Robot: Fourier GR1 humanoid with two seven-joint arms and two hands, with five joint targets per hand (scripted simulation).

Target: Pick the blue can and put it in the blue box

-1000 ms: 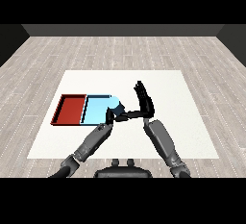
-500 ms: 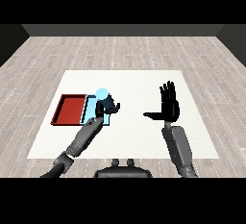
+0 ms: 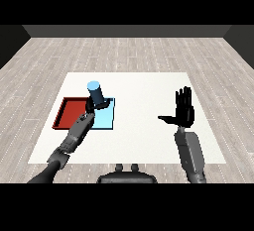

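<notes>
Fingers of the black left hand (image 3: 92, 107) curl round the lower part of a blue cylindrical can (image 3: 95, 92), which is tilted slightly with its lighter top face leaning away from the robot. The can sits over the far edge of the flat light blue tray (image 3: 105, 121), and whether its base touches the tray cannot be told. The grey left forearm runs up from the lower left corner, crossing the near left part of that tray. A flat red tray (image 3: 70, 112) lies touching the light blue tray on its left side. Well to the right of the light blue tray, above the white table (image 3: 144, 96), the black right hand (image 3: 183, 112) stands upright with fingers straight and thumb stretched out towards the tray, holding nothing.
</notes>
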